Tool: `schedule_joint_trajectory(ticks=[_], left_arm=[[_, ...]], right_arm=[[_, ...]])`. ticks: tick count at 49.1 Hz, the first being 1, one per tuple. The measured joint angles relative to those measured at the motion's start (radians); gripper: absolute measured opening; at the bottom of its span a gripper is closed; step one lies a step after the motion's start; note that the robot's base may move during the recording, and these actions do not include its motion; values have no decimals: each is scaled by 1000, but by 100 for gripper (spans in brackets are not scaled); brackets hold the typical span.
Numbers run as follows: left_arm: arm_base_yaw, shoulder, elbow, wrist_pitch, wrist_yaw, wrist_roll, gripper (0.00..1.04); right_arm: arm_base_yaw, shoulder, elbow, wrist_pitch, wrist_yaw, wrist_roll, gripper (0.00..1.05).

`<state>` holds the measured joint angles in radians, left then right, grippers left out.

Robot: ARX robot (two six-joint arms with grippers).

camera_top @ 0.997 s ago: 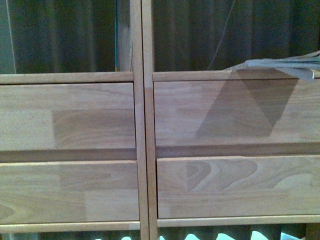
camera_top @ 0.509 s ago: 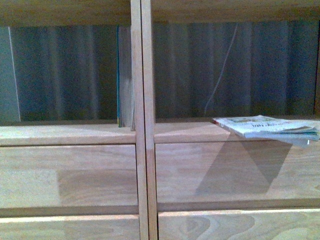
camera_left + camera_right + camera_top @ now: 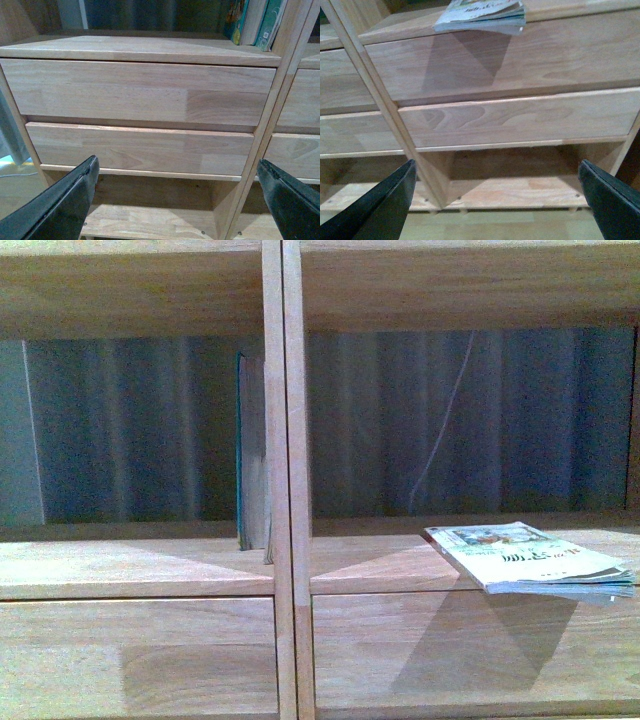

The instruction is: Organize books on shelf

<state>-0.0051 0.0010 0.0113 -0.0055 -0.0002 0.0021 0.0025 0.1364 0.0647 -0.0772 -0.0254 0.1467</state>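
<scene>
The light-wood shelf (image 3: 283, 490) fills the front view. A thin white paperback (image 3: 530, 558) with a colourful cover lies flat in the right compartment, overhanging the front edge; it also shows in the right wrist view (image 3: 482, 14). A green-spined book (image 3: 250, 455) stands upright against the centre post in the left compartment, and shows in the left wrist view (image 3: 270, 22) beside other standing books. My left gripper (image 3: 177, 200) is open and empty before the left drawers (image 3: 140, 90). My right gripper (image 3: 495, 200) is open and empty before the right drawers (image 3: 520, 117).
Dark ribbed backing (image 3: 130, 430) and a thin hanging cord (image 3: 440, 430) show behind the open compartments. Lower open compartments (image 3: 515, 190) sit under the drawers on short peg legs, with pale floor (image 3: 495, 225) below.
The front view has risen: the drawers have slid down in the frame, and the open compartments, the flat paperback and the board above them have come into view.
</scene>
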Motion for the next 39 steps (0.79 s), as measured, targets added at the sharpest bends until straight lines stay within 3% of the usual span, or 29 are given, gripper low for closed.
schedule_joint_trajectory(ticks=[6,14,16,25,39], left_arm=[[0,0,0,0,0,0,97],[0,0,0,0,0,0,97],[0,0,0,0,0,0,97],[0,0,0,0,0,0,97],[0,0,0,0,0,0,97]], right_arm=[[-68,185,87,51,-99,126,98],[-208,559,299,71,-341,421,98],[-223,624,339,82,-359,467,98],[-269,933,555,169,-359,739,98],[-237,1154,745,206,-329,1045,98]])
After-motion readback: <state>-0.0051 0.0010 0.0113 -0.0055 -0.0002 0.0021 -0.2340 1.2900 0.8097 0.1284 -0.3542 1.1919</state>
